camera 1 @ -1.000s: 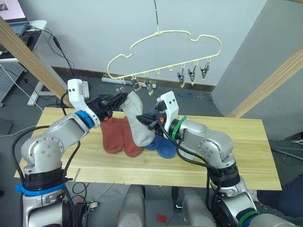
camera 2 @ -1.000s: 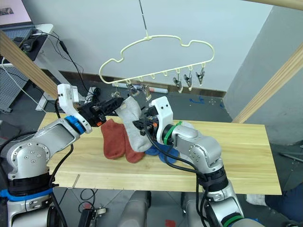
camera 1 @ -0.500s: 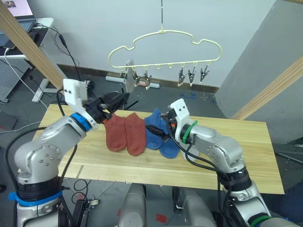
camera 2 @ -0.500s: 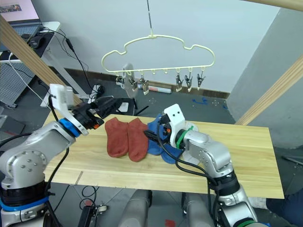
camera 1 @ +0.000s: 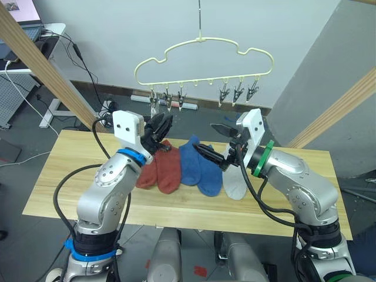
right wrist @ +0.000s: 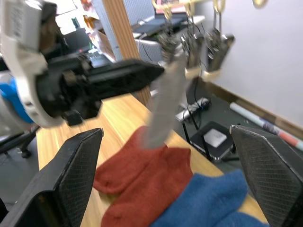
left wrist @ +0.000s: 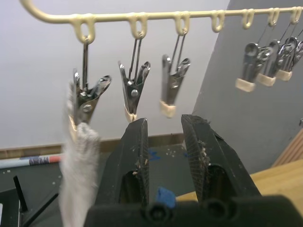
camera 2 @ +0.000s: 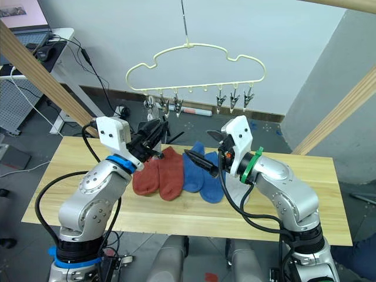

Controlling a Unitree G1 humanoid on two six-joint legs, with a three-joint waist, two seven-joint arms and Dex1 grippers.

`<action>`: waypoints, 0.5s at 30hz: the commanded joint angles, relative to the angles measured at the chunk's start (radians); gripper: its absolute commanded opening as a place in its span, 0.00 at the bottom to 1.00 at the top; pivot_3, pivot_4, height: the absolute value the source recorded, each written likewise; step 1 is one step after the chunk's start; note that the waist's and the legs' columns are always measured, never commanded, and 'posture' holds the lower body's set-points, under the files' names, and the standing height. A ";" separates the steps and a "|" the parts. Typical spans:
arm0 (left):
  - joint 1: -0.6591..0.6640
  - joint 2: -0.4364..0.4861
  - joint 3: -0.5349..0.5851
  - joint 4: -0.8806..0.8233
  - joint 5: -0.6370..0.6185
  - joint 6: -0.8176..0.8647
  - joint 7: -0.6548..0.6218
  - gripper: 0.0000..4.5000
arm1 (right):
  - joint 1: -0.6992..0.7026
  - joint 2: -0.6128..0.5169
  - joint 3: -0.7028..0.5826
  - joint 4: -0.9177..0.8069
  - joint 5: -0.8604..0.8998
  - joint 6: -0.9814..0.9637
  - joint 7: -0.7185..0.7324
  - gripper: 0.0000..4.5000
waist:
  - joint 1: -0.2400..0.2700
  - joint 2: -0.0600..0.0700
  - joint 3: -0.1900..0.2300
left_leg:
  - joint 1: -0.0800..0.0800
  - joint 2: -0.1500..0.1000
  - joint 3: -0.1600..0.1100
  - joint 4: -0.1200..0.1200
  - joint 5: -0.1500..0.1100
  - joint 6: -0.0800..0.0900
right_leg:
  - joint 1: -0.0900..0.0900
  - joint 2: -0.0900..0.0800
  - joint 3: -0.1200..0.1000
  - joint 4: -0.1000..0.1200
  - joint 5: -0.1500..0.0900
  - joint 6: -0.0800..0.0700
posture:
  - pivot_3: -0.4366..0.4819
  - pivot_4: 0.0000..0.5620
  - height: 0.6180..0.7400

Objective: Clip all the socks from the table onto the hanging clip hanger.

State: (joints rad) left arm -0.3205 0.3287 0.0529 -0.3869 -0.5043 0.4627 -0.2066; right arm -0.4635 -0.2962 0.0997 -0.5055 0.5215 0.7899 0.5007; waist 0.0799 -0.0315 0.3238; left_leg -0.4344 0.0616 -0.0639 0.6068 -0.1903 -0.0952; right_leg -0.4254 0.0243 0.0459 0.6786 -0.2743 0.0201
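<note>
Socks, knit, ankle length, three pairs.
- One light grey sock (left wrist: pixel 78 156): hanging from the end clip (left wrist: pixel 85 101) of the clip hanger (camera 1: pixel 202 44), limp and narrow.
- Second grey sock (camera 1: pixel 233 183): flat on the desk (camera 1: pixel 70 176), just beside the blue pair.
- Two blue socks (camera 1: pixel 198 169): flat at mid desk, overlapping at the edges.
- Two rust-red socks (camera 1: pixel 164 170): flat, side by side, touching the blue pair, partly under the left arm.

Handling, as judged: light, soft, floppy; no stiffness to hold a shape, so each will fold and droop when lifted. Best taken at the cuff edge, leaving a free margin of knit to feed into a clip. Overlapping neighbours may drag along.

Clip hanger: pale wire, wavy top, hung by its hook above the desk's far edge; small metal clips in two groups along the bottom wire. Will likely swing if pushed.

Left hand (left wrist: pixel 163 142): raised just under the clips, fingers slightly parted, holding nothing.
Right hand (camera 1: pixel 212 141): above the blue socks, spread wide, holding nothing.
</note>
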 commanded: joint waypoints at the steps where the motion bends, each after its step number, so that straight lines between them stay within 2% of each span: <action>1: -0.028 -0.024 -0.015 0.006 0.066 -0.063 0.008 0.27 | -0.026 -0.005 -0.018 -0.054 0.034 -0.031 0.022 1.00 | 0.000 0.000 0.000 | 0.000 0.000 0.000 0.001 0.000 0.000 | 0.000 0.001 0.000 0.000 0.000 0.000 | 0.71 0.53 1.00; 15: -0.106 -0.107 -0.001 0.197 0.180 -0.188 -0.006 0.27 | -0.073 -0.009 -0.041 -0.059 0.058 -0.031 0.004 1.00 | -0.001 0.000 0.000 | 0.000 -0.001 0.000 0.001 0.000 0.000 | 0.001 0.001 0.000 0.001 0.000 0.000 | 0.68 0.53 1.00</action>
State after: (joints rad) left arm -0.4129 0.2260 0.0474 -0.1821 -0.3327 0.3042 -0.2006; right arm -0.5243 -0.3041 0.0793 -0.5084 0.5533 0.7714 0.5075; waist 0.0789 -0.0316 0.3238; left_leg -0.4344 0.0610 -0.0642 0.6082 -0.1903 -0.0950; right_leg -0.4246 0.0257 0.0453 0.6795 -0.2741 0.0199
